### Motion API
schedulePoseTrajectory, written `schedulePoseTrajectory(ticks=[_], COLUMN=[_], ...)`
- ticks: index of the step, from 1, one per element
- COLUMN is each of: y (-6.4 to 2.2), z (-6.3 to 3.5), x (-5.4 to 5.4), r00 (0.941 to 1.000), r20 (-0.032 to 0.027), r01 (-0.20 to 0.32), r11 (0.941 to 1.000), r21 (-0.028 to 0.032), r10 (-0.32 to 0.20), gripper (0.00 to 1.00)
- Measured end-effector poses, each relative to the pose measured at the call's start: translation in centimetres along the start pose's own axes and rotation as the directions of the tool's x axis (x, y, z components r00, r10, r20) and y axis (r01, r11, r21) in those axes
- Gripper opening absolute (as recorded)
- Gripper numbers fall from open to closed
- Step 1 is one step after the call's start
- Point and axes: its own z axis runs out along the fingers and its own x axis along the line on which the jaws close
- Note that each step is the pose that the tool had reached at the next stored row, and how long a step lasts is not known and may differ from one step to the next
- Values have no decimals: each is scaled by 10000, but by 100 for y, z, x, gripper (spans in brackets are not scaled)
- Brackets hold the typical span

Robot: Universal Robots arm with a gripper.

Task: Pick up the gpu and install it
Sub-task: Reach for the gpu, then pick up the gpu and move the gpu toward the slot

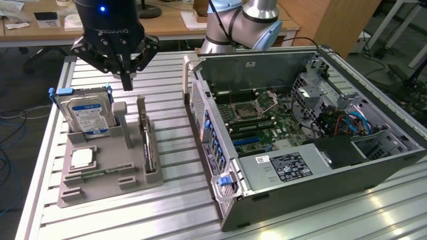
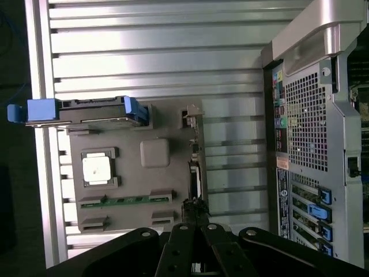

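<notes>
The gpu [image 1: 146, 141] is a thin card standing on edge in a slot of the grey holder tray [image 1: 100, 192], its metal bracket at the end away from the table's front edge. From the wrist view the gpu [image 2: 196, 156] appears edge-on as a narrow dark strip along the tray's side toward the computer. My gripper [image 1: 127, 85] hangs above the tray, over the bracket end of the card and clear of it. Its fingers are shut together with nothing between them. The same shut gripper [image 2: 193, 226] sits in line with the card's edge in the wrist view.
A hard drive [image 1: 87, 114] with a blue label stands upright in the tray, beside a square silver chip [image 1: 81, 159] and a memory stick [image 1: 95, 174]. The open computer case [image 1: 300, 125] lies on the slatted table [image 1: 167, 80] at the exterior view's right.
</notes>
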Motion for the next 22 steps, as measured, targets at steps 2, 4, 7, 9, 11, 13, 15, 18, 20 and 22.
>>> schedulePoseTrajectory(ticks=[2,4,7,9,11,13,15,18,20,22], y=[0,0,0,0,0,0,0,0,0,0], z=[0,0,0,0,0,0,0,0,0,0], x=[0,1,1,1,1,1,1,1,1,2], r00=[10000,10000,10000,10000,10000,10000,10000,10000,10000,10000], r20=[0,0,0,0,0,0,0,0,0,0], r01=[2,1,0,1,0,1,1,0,1,0], r11=[10000,10000,10000,10000,10000,10000,10000,10000,10000,10000], r21=[0,0,0,0,0,0,0,-1,-1,0], r10=[-2,-1,0,-1,0,-1,-1,0,-1,0], gripper=[11,11,11,11,11,11,11,23,29,35])
